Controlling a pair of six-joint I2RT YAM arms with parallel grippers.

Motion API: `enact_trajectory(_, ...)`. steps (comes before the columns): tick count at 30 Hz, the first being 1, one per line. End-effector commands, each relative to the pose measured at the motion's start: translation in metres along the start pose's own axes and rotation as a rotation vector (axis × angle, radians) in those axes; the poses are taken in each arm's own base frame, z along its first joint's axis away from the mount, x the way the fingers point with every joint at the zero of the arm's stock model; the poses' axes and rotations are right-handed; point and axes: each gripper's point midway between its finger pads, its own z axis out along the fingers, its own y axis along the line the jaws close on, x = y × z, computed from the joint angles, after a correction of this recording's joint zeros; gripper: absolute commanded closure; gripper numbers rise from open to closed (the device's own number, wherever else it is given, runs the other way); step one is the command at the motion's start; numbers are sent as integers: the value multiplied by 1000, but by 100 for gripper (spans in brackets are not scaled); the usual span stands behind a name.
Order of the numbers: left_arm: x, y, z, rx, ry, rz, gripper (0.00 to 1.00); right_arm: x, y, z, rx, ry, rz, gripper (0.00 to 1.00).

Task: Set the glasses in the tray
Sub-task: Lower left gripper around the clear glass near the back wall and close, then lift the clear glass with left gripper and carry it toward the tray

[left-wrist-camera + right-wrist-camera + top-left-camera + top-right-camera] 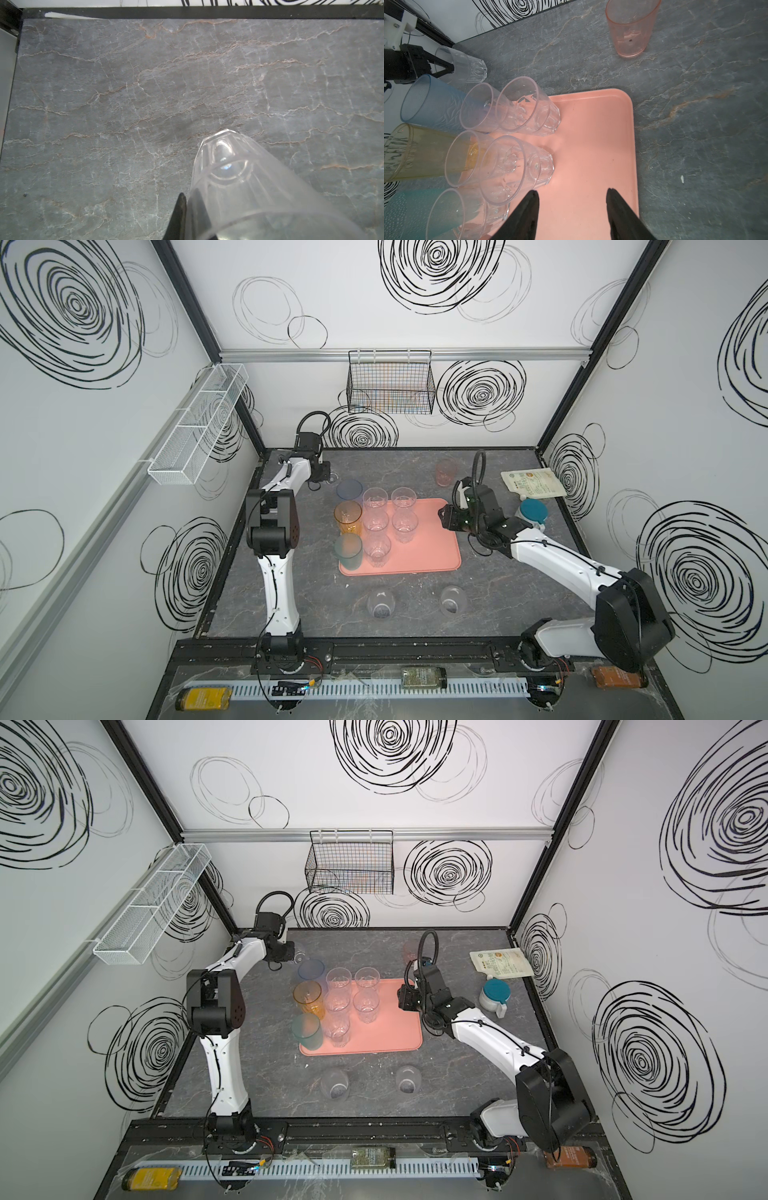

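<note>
My left end effector [451, 69] grips a clear glass [239, 176] by its rim, far-left; the tray [432, 556] lies rightward, nearer me (right end effector [572, 190] hangs released over it).

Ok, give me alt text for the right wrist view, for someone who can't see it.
The right claw hangs open above the bare part of a salmon-pink tray that holds clear glasses, with a blue glass, an amber glass and a teal glass beside them. A pink glass stands on the grey table, and the left claw grips a stray clear glass.
</note>
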Motion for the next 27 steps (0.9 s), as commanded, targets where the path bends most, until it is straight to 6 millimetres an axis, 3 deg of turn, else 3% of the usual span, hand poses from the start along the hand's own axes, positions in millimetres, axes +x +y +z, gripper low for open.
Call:
enact_trajectory(1,-21,5,-27,2,-82,-24,100,-8,10,-1,-20,-1,1,44)
enact_trajectory(8,-30,10,-58,1,-136,-68,100,-8,15,1,-26,32,5,43)
enact_trajectory(20,-72,19,-173,-11,-328,-128,100,-16,13,-11,-9,-8,21,43)
enact_trajectory(24,-77,-9,-216,34,-387,-88,100,-16,8,-13,10,-14,30,43)
enact_trajectory(27,-70,-55,-239,113,-399,-22,100,-22,4,-16,29,-34,31,43)
